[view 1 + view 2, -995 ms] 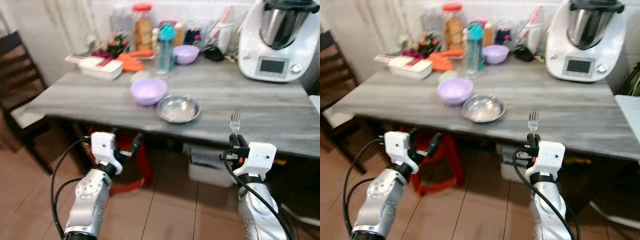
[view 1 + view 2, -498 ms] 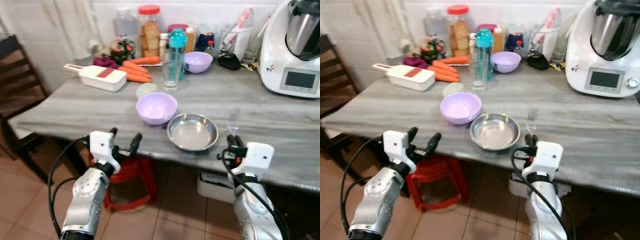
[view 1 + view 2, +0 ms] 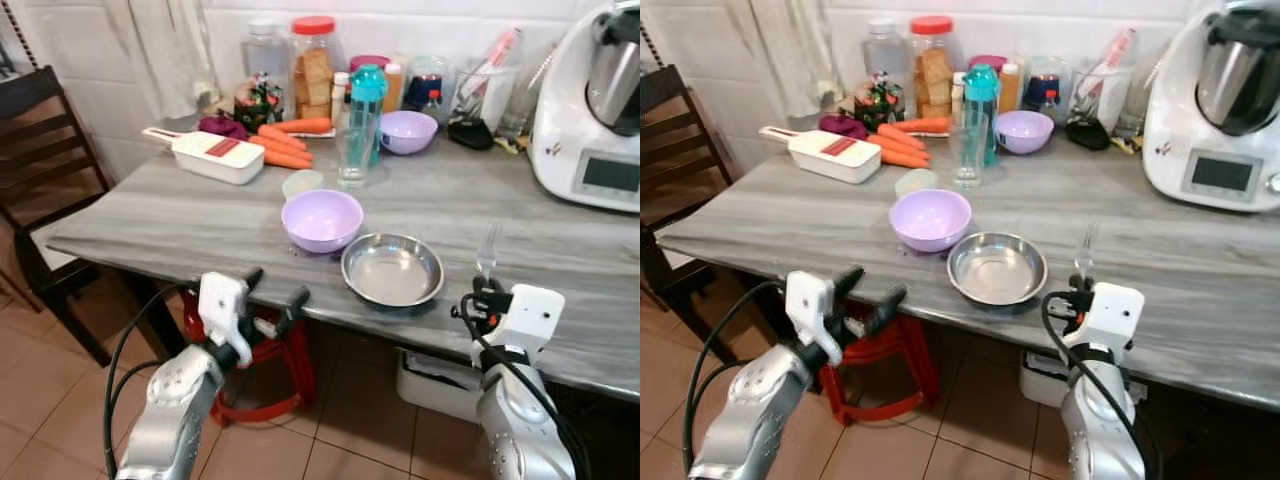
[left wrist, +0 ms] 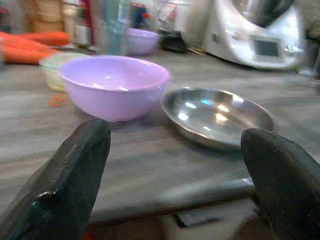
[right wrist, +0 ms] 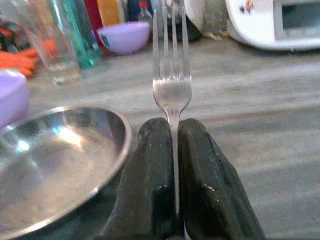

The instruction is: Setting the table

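The right gripper (image 5: pixel 172 150) pinches a fork (image 5: pixel 172 85) by its thin handle, tines up, at the plate's (image 3: pixel 393 270) three o'clock. Light, stiff and slick, it could swivel. The left gripper (image 3: pixel 270 295) gapes wide, empty.

I see bare bench (image 3: pixel 560 262) right of the steel bowl (image 3: pixel 392 269), open to my right hand (image 3: pixel 484 297). The purple bowl (image 3: pixel 322 219) touches the steel bowl, blocking the middle. A glass (image 3: pixel 354 157) and a slicer (image 3: pixel 205 155) crowd the rear; the left front edge lies open.
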`<state>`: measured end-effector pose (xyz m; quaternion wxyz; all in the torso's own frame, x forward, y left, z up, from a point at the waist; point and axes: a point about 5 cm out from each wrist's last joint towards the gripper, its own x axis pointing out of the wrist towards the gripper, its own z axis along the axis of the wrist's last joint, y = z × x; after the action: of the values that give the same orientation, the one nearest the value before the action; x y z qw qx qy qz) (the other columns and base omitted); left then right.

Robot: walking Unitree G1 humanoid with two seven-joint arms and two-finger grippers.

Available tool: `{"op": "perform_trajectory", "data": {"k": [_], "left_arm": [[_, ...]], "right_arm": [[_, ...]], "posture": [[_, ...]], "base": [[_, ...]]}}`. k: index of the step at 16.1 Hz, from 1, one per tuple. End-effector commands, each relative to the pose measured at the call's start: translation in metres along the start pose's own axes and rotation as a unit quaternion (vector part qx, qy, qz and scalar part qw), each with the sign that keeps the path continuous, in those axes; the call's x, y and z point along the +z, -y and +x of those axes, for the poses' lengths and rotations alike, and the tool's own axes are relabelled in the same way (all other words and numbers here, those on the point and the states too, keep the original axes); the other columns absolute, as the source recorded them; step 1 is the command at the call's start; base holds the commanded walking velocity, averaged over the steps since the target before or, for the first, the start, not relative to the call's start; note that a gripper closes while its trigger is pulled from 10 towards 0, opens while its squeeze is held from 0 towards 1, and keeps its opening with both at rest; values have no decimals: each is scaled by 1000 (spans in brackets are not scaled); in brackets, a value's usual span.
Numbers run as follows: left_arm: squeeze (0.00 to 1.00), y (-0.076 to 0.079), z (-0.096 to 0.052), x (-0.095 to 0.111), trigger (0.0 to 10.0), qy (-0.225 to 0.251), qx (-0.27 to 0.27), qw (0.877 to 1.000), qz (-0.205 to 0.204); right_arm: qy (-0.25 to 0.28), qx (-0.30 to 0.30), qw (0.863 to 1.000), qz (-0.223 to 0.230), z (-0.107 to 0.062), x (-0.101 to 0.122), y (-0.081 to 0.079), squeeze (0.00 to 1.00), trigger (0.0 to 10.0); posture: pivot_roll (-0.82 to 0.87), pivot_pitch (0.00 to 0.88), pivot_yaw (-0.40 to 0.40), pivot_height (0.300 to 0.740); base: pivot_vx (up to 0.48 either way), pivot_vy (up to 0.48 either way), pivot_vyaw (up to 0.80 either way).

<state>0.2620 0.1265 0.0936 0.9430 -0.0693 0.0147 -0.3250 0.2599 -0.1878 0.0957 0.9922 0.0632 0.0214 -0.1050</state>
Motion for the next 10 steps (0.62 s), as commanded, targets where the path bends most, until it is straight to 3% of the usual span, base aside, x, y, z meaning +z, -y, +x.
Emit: {"op": "perform_trajectory", "data": {"k": [1, 4, 10], "left_arm": [[0, 5, -1, 0, 10000, -9, -38, 999, -1], [0, 11, -4, -6, 10000, -35, -78, 996, -11], [0, 15, -1, -3, 10000, -44, -107, 993, -15]], "right_arm": [[-16, -12, 1000, 7, 4, -3, 2, 0, 10000], [-32, -19, 999, 20, 12, -3, 2, 0, 10000], [-78, -35, 996, 32, 33, -4, 4, 0, 10000]], "posture": [[-9, 0, 19, 740], [-15, 0, 23, 740], [-15, 0, 26, 740]], "base": [[0, 0, 0], [0, 0, 0], [0, 0, 0]]}}
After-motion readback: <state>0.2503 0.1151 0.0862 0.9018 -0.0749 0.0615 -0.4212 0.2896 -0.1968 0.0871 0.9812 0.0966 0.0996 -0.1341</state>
